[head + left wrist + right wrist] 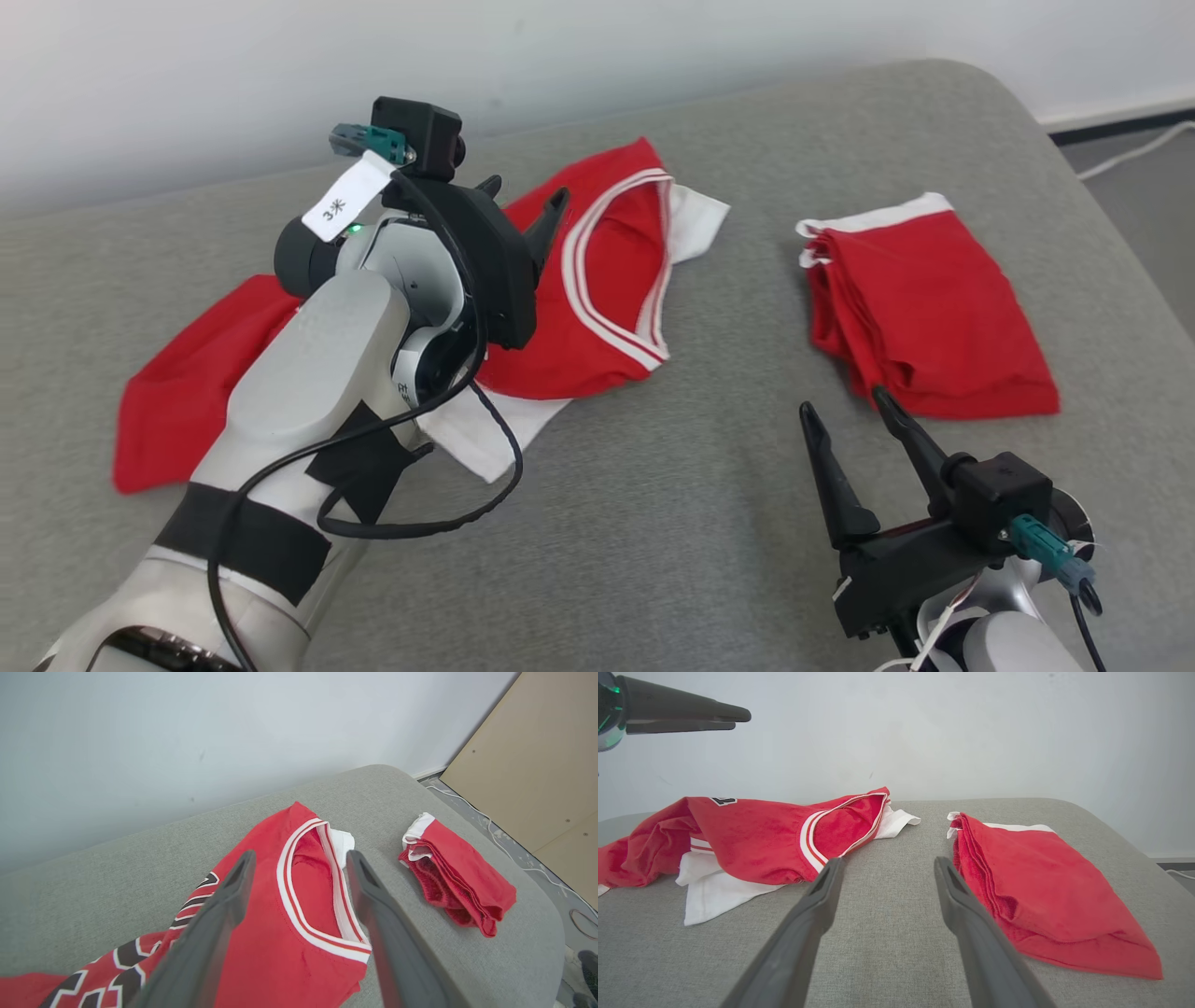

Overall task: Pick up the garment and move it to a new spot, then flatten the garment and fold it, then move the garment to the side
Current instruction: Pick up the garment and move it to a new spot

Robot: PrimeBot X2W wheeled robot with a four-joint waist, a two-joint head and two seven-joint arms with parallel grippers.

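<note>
In the head view the left arm's pale forearm covers the middle of the red jersey, so its chest print is hidden there. The left wrist view catches only part of the black-and-white lettering, cut off at the bottom edge and unreadable. White cloth pokes out from under the jersey at its near side and by the collar; whether it belongs to the jersey or is a separate piece cannot be told. The left gripper has its jaws spread wide and holds nothing. From the right wrist view it hangs in the air, clear of the fabric. The right gripper is also wide open and empty, low over the bare grey cushion near its front edge, one fingertip just beside the folded red garment. The jersey lies rumpled and partly spread across the cushion's left and middle, its white-striped neckline gaping toward the folded garment. The folded garment lies apart from it, toward the cushion's right edge.
</note>
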